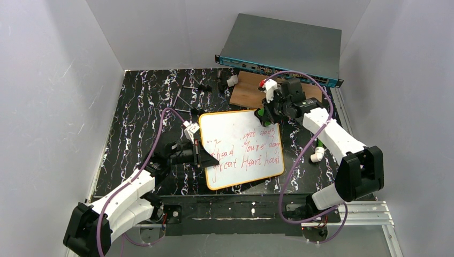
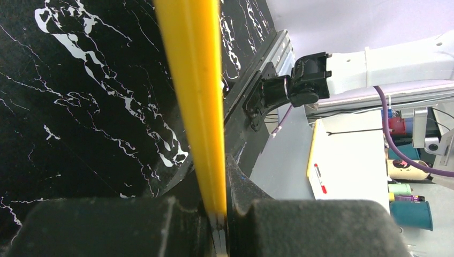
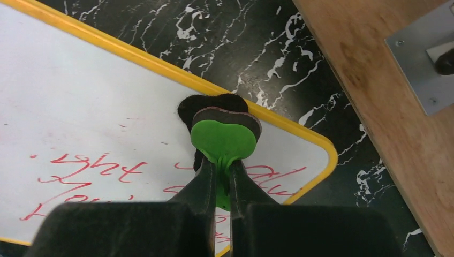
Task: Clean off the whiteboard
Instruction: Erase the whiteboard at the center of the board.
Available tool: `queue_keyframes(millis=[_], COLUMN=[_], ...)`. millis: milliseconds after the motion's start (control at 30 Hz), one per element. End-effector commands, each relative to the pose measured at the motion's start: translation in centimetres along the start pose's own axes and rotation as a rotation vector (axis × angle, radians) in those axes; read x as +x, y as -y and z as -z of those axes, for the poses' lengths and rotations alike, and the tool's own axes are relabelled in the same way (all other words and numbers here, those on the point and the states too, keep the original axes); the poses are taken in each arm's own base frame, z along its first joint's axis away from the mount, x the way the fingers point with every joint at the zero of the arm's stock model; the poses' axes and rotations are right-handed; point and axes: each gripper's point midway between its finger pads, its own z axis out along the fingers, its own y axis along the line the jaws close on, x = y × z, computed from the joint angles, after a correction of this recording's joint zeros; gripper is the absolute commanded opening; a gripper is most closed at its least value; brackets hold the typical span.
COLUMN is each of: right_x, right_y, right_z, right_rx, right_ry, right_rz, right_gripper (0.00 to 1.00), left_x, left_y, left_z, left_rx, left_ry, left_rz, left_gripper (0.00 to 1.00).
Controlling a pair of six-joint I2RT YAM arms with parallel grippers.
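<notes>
whiteboard (image 1: 243, 149): tilted, held up off the table (image 1: 134, 107), lines running left to right.
left gripper (image 1: 201, 151): pinching the board's left frame edge.
right gripper (image 1: 265, 116): clamped on a green heart eraser (image 3: 224, 140), felt down at the board's far right corner.
red writing (image 1: 247, 156): near-left of the eraser; right arm nearer.

We count one whiteboard (image 1: 235, 136), one wooden board (image 1: 249, 90), one eraser (image 3: 223, 140), one grey box (image 1: 284, 45), two arms (image 1: 128, 193) (image 1: 334, 134).
</notes>
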Motion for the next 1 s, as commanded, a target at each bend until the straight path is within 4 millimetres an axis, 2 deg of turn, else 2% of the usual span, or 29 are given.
queue_keyframes(millis=[0, 233, 333, 400, 433, 600, 700, 767, 833, 967], right_x=[-0.2, 0.3, -0.2, -0.9, -1.1, -1.2, -0.5, -0.1, 0.3, 1.1], right_y=[1.0, -6.7, -8.5, -8.0, -7.0, 1.5, 4.1, 4.7, 4.4, 0.0], right_z=[0.1, 0.3, 0.9, 0.9, 0.6, 0.1, 0.6, 0.7, 0.5, -0.2], right_rx=[0.036, -0.319, -0.408, -0.379, -0.315, 0.090, 0.172, 0.186, 0.163, -0.083], right_ry=[0.032, 0.041, 0.059, 0.071, 0.071, 0.057, 0.050, 0.049, 0.041, 0.026], right_rz=[0.039, 0.115, 0.111, 0.100, 0.090, -0.011, -0.046, -0.050, -0.041, -0.020], right_gripper=[0.01, 0.01, 0.01, 0.01, 0.01, 0.01, 0.01, 0.01, 0.01, 0.01], left_x=[-2.5, -2.6, -2.6, -2.6, -2.5, -2.5, -2.4, -2.5, -2.5, -2.5], left_y=[7.2, 7.2, 7.2, 7.2, 7.2, 7.1, 7.1, 7.1, 7.1, 7.1], left_z=[1.1, 0.9, 0.9, 0.9, 1.0, 1.0, 1.0, 1.0, 0.9, 0.8], left_rx=[0.268, 0.272, 0.272, 0.270, 0.269, 0.266, 0.268, 0.269, 0.268, 0.270], left_ry=[0.055, 0.053, 0.055, 0.055, 0.055, 0.055, 0.050, 0.050, 0.049, 0.049], left_rz=[-0.301, -0.298, -0.300, -0.299, -0.300, -0.301, -0.300, -0.302, -0.301, -0.301], left_gripper=[0.00, 0.00, 0.00, 0.00, 0.00, 0.00, 0.00, 0.00, 0.00, 0.00])
